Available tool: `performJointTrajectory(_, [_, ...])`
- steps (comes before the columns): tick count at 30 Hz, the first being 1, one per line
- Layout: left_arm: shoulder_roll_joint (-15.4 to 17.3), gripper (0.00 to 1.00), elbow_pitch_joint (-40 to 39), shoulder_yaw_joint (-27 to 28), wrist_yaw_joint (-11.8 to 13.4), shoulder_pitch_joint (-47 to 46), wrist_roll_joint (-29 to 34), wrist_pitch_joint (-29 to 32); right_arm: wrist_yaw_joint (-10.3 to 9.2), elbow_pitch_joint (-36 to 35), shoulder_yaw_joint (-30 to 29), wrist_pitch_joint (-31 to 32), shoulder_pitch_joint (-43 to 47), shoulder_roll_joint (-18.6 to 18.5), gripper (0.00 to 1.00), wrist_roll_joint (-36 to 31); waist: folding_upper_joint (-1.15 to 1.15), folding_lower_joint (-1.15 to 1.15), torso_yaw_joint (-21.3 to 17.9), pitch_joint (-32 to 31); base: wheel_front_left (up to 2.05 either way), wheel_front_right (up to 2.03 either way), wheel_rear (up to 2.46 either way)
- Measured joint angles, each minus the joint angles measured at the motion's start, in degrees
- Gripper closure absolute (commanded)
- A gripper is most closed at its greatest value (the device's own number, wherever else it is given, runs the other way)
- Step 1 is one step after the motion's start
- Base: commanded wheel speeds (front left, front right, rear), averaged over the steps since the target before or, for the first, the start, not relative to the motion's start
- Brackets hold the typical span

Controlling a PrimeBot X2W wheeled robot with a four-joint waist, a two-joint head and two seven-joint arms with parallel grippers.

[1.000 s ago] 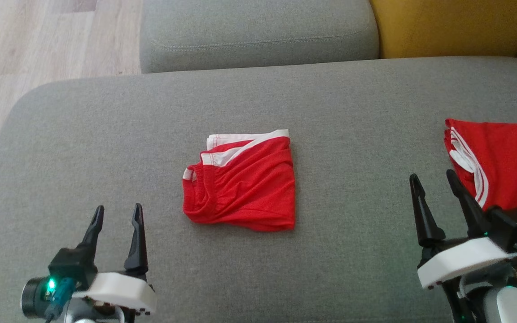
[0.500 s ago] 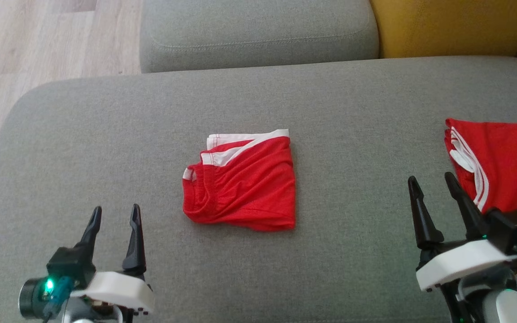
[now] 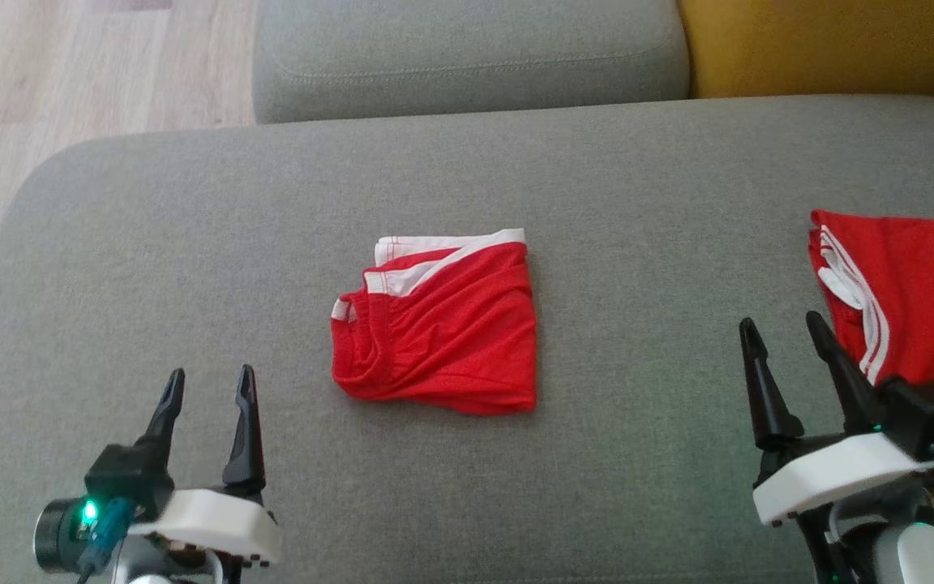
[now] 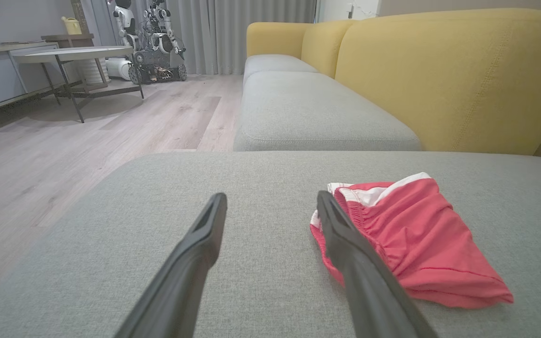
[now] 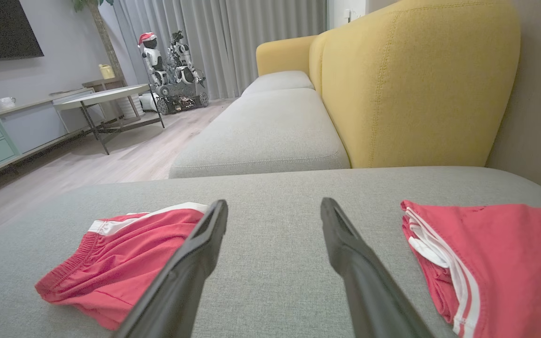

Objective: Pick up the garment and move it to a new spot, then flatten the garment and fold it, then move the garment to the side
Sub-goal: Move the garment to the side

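A: Your left tool (image 3: pixel 212 371) hung over the near left part of the grey cushion (image 3: pixel 191 227). Its two dark fingers were spread apart with nothing between them.

B: And the other one?

A: Your right tool (image 3: pixel 781 319) was over the near right part of that cushion. Its fingers were parted as well and gripped nothing.

B: Where did you find the garment?

A: The folded red garment (image 3: pixel 443 332) lay flat at the middle of the cushion. Its white trim faced the cushion's far side and its gathered elastic edge faced the cushion's left. It sat between your two tools and apart from both.

B: From the left wrist, one finger seemed to cross it.

A: That finger only overlapped the cloth's left edge in that view. The head view showed bare cushion between them.

B: Was anything else on the cushion?

A: A second red garment (image 3: pixel 913 292) with white side stripes lay at the cushion's right edge, partly cut off by the frame. From your right wrist, a strip of grey cushion showed between it and the nearer finger.

B: And around the cushion?

A: Beyond its far side stood another grey seat (image 3: pixel 467 57) and a yellow backrest (image 3: pixel 824 40). A wooden floor (image 3: pixel 70 73) ran past its left side.
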Motion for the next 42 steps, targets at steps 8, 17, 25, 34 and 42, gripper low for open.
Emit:
performJointTrajectory(8, [-0.1,0.00,-0.5,-1.1,-0.1,-2.8,0.0,-0.7,0.00,2.8,-2.1,0.2,-0.5,0.1,0.00,-0.4,0.00,0.00,2.8,2.3,0.00,0.00,0.00])
performJointTrajectory(17, [-2.6,0.00,1.6,-3.3,-1.5,-10.2,-0.4,-3.8,0.00,15.7,-1.6,-0.1,-9.1,-0.6,0.00,-0.4,0.00,0.00,10.6,6.0,0.00,0.00,0.00])
performJointTrajectory(25, [-4.4,0.00,4.2,-4.7,-1.5,-13.3,-1.2,-5.6,0.00,29.2,-0.2,-0.4,-15.5,-1.7,0.00,0.2,0.00,0.00,19.4,8.8,0.00,0.00,0.00])
performJointTrajectory(34, [-5.5,0.00,4.5,-5.1,-1.5,-13.5,-1.2,-5.7,0.00,41.5,2.1,0.1,-22.6,-1.7,0.00,2.5,0.00,0.00,25.0,10.2,0.00,0.00,0.00])
performJointTrajectory(42, [-5.7,0.00,3.9,-4.7,-1.5,-13.5,-1.2,-5.7,0.00,44.6,5.4,0.9,-26.1,-1.6,1.00,4.8,0.00,0.00,22.9,10.5,0.00,0.00,0.00])
